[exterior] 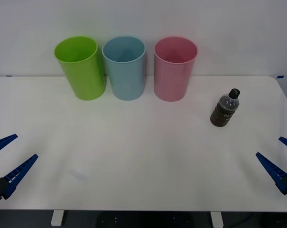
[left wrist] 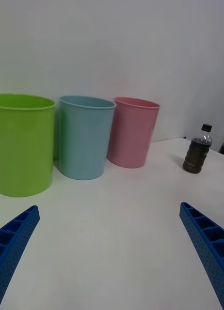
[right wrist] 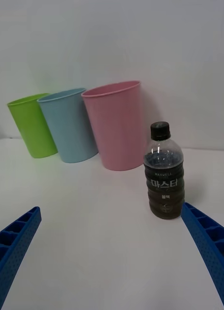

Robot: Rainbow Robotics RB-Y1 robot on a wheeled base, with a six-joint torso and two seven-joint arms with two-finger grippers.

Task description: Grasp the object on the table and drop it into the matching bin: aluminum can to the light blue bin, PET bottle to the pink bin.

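We observe a white table (exterior: 143,166) bearing three tall bins in a row along its far edge, against a pale wall. From the robot's left to its right these are a lime green bin (exterior: 81,67), the light blue bin (exterior: 125,67) and the pink bin (exterior: 174,68). All three stand upright with their mouths open; the green and light blue bins stand just beside one another, and the pink bin stands a little apart from the light blue one.

The PET bottle (exterior: 224,109) stands upright on the table to the right of the pink bin and nearer the robot, apart from every bin. We note its black screw cap (right wrist: 160,130), its dark brown contents and the pale lettering (right wrist: 164,183) on its ribbed body.

The left gripper (exterior: 6,156) hangs at the near left corner of the table, released, its two blue ribbed fingers (left wrist: 15,242) spread wide with nothing between them. The right gripper (exterior: 279,156) hangs at the near right corner, likewise released and holding nothing; its fingers (right wrist: 206,242) are parted. In the right wrist view we see the bottle ahead of this gripper, with the pink bin behind it and to its left. In the left wrist view the bottle appears well apart from the left gripper, beyond the bins' row on the pink bin's side.
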